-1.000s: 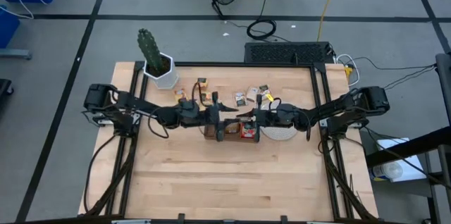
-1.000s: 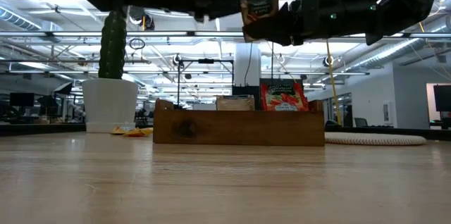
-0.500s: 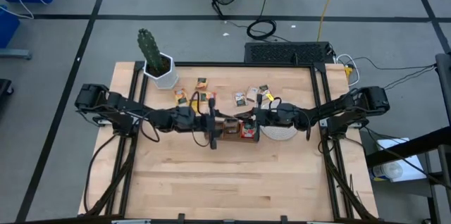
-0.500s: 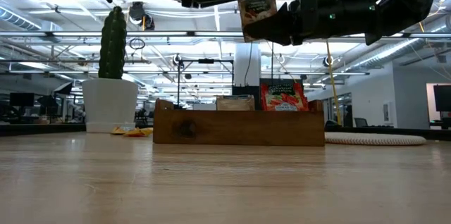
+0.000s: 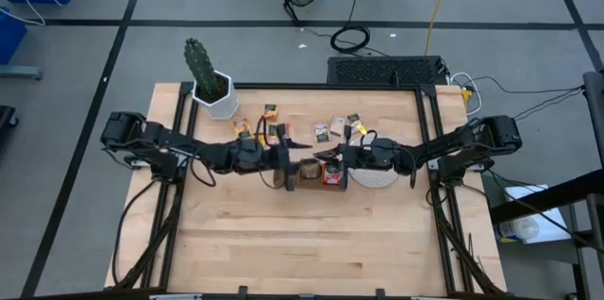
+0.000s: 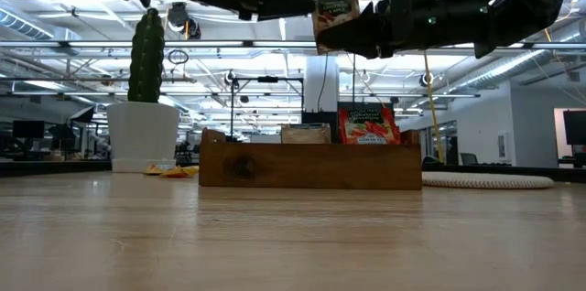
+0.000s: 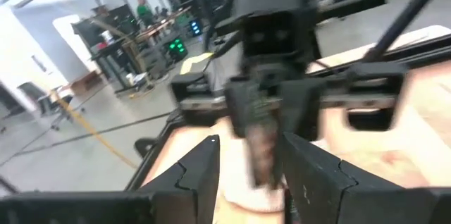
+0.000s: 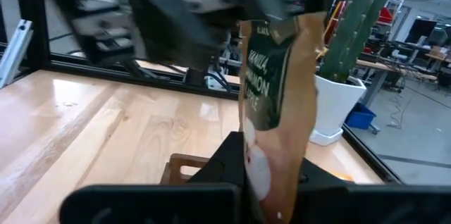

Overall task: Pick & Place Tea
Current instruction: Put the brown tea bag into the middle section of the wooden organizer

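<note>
Cactus (image 5: pixel 199 62) in a white pot stands at the table's far left corner. Left gripper (image 5: pixel 286 158) hovers open-fingered above the wooden tray's (image 6: pixel 311 168) left end. Right gripper (image 6: pixel 359 30), above the tray's right part, pinches a tea sachet (image 6: pixel 335 9) upright, high over the red sachet (image 6: pixel 365 126) standing in the tray.

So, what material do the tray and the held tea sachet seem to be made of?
The tray looks like brown wood with a matte finish: a dark knot shows on its front wall. The tea sachet in the right end effector looks like tan printed paper, perhaps foil-lined; it stays flat and slightly creased.
</note>
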Available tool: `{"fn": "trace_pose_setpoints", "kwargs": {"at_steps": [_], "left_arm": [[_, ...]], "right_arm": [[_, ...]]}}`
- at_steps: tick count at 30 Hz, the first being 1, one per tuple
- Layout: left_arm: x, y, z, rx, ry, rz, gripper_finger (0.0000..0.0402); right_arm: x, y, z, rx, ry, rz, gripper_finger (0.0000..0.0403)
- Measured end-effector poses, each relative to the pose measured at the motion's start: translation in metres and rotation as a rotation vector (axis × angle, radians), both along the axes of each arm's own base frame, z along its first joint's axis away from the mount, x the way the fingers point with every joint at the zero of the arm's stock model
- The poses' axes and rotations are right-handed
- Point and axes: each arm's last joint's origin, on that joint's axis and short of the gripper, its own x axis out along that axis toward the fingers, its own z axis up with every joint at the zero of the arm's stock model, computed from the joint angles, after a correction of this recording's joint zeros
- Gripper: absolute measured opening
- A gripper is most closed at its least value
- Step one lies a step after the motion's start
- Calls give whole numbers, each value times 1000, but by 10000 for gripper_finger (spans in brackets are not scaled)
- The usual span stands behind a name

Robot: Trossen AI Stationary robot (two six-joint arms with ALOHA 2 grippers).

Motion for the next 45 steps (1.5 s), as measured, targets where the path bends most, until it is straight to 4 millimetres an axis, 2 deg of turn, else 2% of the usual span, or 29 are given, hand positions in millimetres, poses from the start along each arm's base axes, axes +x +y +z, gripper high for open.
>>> {"fn": "trace_pose_setpoints", "kwargs": {"at_steps": [6,15,23,30,34,39,45], "left_arm": [[1,7,1,-62,-21,20,157],[1,11,3,-172,-57,-80,157],[2,12,3,-196,-61,-76,156],[2,22,3,-308,-84,-45,152],[4,27,-1,-372,-90,-39,111],[8,29,-7,-375,-85,-36,17],[5,23,-3,-279,-68,-62,4]], "right_arm": [[0,0,0,-1,0,0,9],[0,0,1,-1,-12,1,9],[0,0,2,-1,-16,1,9],[0,0,2,0,-19,0,9],[0,0,2,0,-20,-2,9],[0,0,2,0,-19,-4,9],[0,0,1,30,-12,-5,19]]}}
